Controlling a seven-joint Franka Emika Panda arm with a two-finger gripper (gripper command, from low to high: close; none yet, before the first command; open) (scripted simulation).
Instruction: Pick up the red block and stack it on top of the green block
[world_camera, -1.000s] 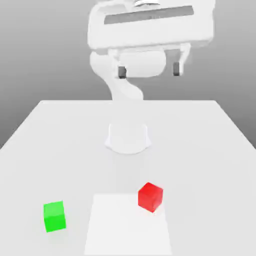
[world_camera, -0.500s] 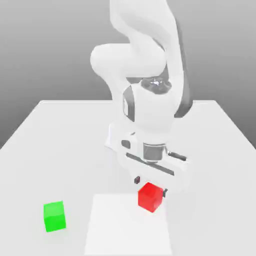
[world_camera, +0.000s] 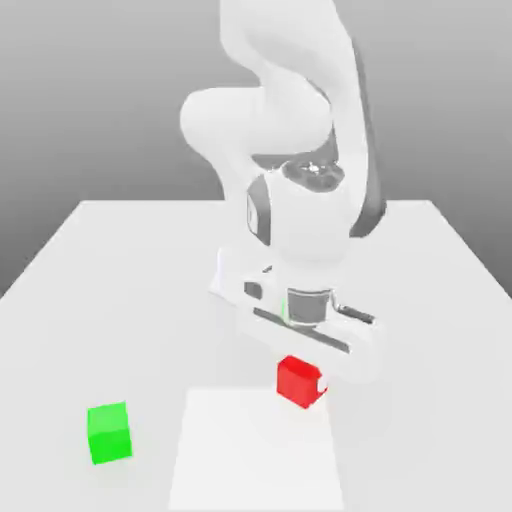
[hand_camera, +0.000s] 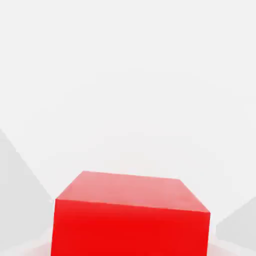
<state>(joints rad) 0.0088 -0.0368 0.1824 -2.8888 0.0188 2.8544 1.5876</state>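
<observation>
Near the table's (world_camera: 120, 260) front edge, the white arm's gripper (world_camera: 302, 368) is pinching the small red cube (world_camera: 296, 381), possibly shallowly, risking slippage before reaching the green cube (world_camera: 109, 432).

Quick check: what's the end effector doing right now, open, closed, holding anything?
End effector: closed on the red block, which sits near the table surface; the green block is untouched.
</observation>
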